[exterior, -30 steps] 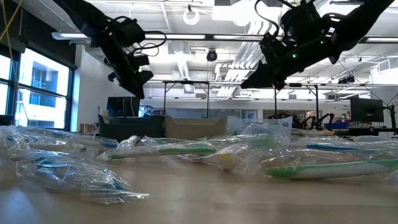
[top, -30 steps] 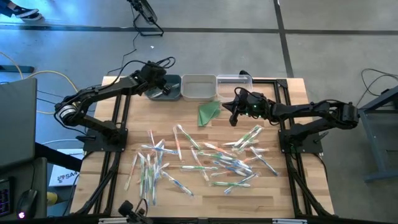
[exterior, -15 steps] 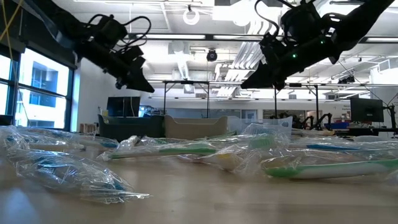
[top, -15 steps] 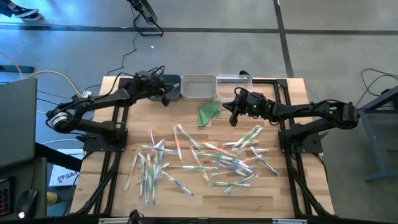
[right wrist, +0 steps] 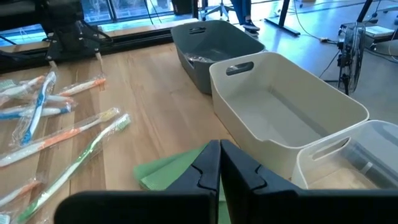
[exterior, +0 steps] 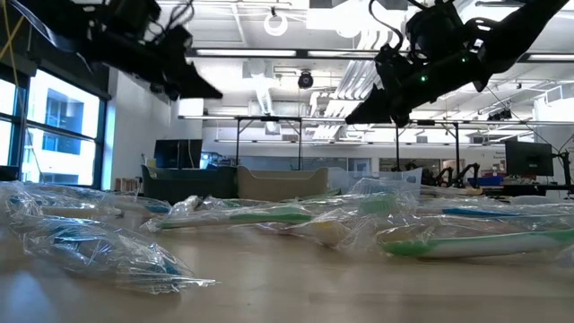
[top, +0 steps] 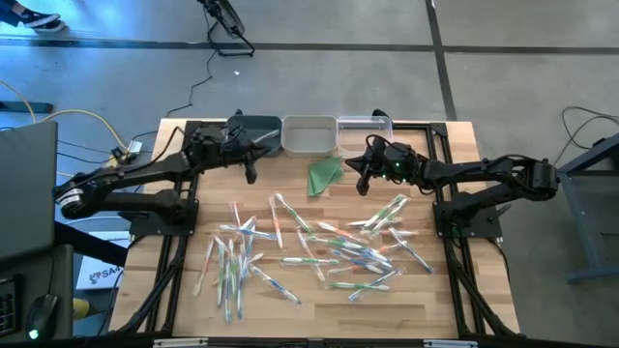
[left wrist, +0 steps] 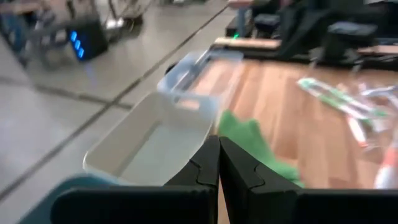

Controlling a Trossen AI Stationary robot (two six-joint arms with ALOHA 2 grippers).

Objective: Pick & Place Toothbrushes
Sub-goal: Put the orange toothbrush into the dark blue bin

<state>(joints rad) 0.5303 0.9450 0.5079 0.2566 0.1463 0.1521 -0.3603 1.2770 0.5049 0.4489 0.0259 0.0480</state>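
Note:
Many toothbrushes (top: 309,242) in clear wrappers lie scattered flat on the wooden table, and they also show in the low view as toothbrushes (exterior: 269,215). My left gripper (top: 252,166) hangs shut and empty in the air just in front of the dark bin (top: 259,128), pointing nearly level; in its own view the shut fingers (left wrist: 208,163) meet in front of the white bin (left wrist: 155,134). My right gripper (top: 365,181) hovers shut and empty beside the green cloth (top: 325,174), well above the toothbrushes.
Three bins stand side by side along the far edge: the dark bin, the white bin (top: 309,135) and a clear bin (top: 366,128). The folded green cloth lies flat in front of them. Bare wood shows at the table's near edge (top: 319,314).
My left gripper has drawn back from above the dark bin toward the table's near side. It has tipped up from pointing steeply down to nearly level. My right arm has kept still, and the toothbrushes lie as before.

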